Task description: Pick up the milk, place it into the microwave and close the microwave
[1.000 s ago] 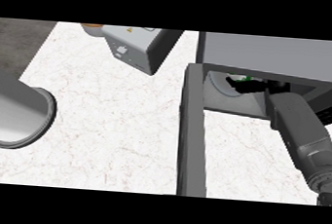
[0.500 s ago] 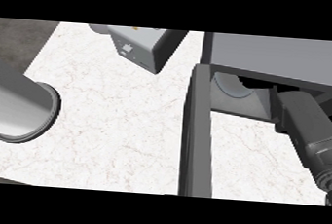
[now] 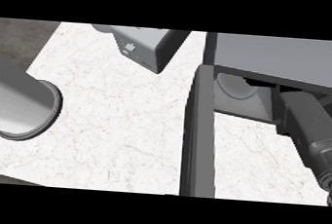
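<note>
1. White marble with faint veins forms the counter (image 3: 124, 130), matte and flat across the near and middle ground.
2. A smooth grey cylinder with a flared rim, the left forearm (image 3: 11, 98), lies at the left edge; the left hand does not show.
3. The right forearm (image 3: 315, 139), grey and segmented, rises from the lower right corner and slants up-left into the microwave (image 3: 281, 58).
4. The right hand is mostly hidden under the oven's flat grey top, so I cannot tell whether it is released or grasping.
5. The microwave door (image 3: 197, 135) stands open, seen edge-on as a dark grey slab.
6. A pale round turntable (image 3: 235, 87) shows inside the cavity; the milk cannot be seen.
7. Farthest off, a tilted grey box (image 3: 148, 47) sits at the counter's back.
8. A second ago a green-marked thing showed at the cavity's mouth beside the black hand; the green-marked thing is now out of sight, the hand all but a black sliver, and the left forearm fills more of the left side.
</note>
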